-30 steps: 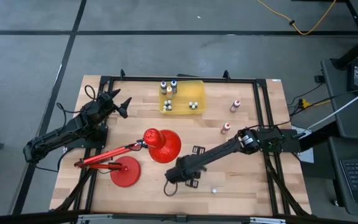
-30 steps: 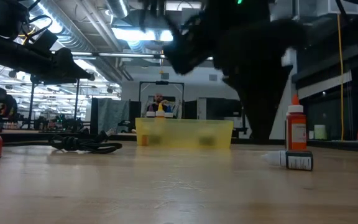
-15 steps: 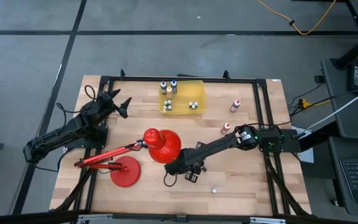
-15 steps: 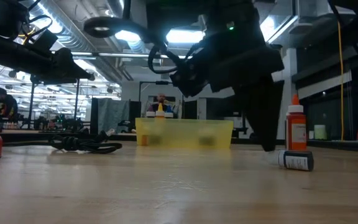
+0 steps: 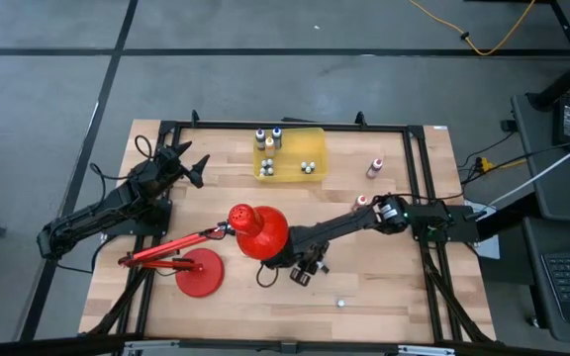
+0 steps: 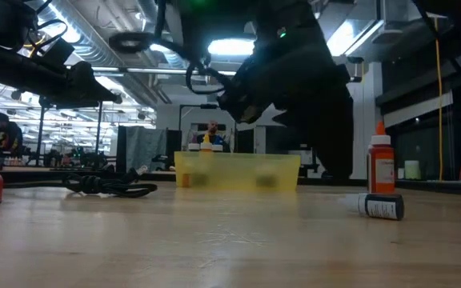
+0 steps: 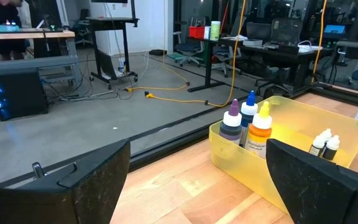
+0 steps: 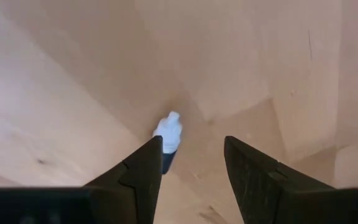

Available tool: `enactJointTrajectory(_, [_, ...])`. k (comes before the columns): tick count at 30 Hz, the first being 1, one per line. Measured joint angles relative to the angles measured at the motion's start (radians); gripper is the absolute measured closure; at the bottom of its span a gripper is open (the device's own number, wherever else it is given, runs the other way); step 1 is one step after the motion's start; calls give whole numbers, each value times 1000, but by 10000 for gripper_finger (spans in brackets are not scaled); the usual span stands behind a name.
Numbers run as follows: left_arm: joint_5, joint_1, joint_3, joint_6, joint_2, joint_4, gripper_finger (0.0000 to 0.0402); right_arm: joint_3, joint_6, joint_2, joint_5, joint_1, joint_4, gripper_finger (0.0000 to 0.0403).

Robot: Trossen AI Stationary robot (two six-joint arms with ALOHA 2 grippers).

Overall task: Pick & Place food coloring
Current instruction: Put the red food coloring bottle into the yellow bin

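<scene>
Right wrist view: small bottle (image 8: 168,138) lying beyond parted fingers (image 8: 143,171)

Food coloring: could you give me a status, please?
Left claw open, idle by bin. Right claw open over table, small bottle at its fingertip. Lamp shade adjacent.

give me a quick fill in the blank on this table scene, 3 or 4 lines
1. The translucent yellow rectangular bin holds several small ____.
2. The desk lamp on the wooden table is ____ in colour.
3. In the low view, the orange-capped bottle stands ____.
4. The small dark white-capped bottle beside it lies on its ____.

Missing words: bottles; red; upright; side
</scene>
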Motion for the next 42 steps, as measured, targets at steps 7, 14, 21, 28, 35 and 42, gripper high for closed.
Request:
enactJointTrajectory(7, [0,0,0,0,0,0,38,-3,124,0,-64,-47,-2,228])
enactJointTrajectory(14, [0,0,0,0,0,0,37,-3,128,1,-113,-81,4,228])
enactJointTrajectory(21, [0,0,0,0,0,0,37,-4,129,33,-167,-80,40,228])
enactJointTrajectory(28, [0,0,0,0,0,0,38,-56,132,36,-199,-74,46,228])
enactJointTrajectory(35, [0,0,0,0,0,0,38,-99,99,37,-214,-65,52,228])
enactJointTrajectory(42, [0,0,0,0,0,0,37,-99,72,37,-261,-58,51,228])
